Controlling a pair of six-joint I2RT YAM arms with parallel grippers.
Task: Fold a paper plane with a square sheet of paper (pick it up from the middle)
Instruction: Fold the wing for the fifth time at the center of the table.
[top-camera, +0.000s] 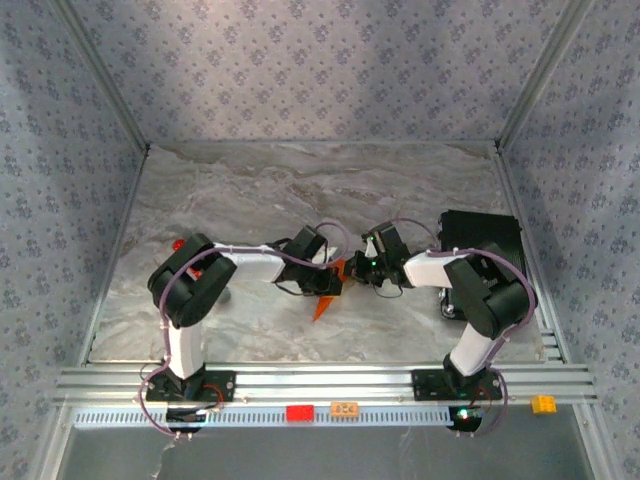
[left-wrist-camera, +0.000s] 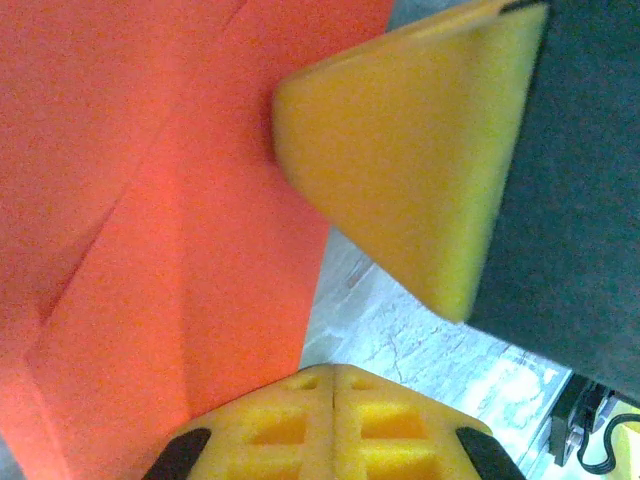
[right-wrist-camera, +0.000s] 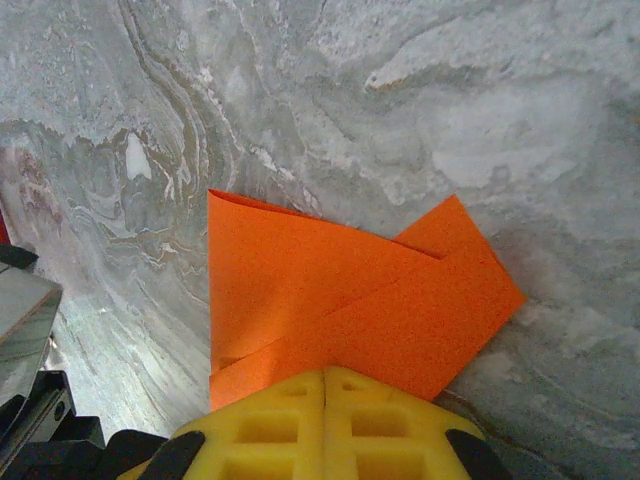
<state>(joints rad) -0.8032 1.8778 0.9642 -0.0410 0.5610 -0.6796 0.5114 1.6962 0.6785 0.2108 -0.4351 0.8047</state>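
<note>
Right pincer (right-wrist-camera: 325, 375) grips paper plane (top-camera: 323, 304), tip pointing toward near table (top-camera: 250, 200) edge.

Overhead rear; wrists close (sharing paper (right-wrist-camera: 340, 300)).

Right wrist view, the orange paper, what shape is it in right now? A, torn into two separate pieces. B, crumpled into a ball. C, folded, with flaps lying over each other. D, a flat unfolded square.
C: the orange paper has flaps creased over one another, with a diagonal folded edge crossing its face, and it is a single smooth piece.
</note>
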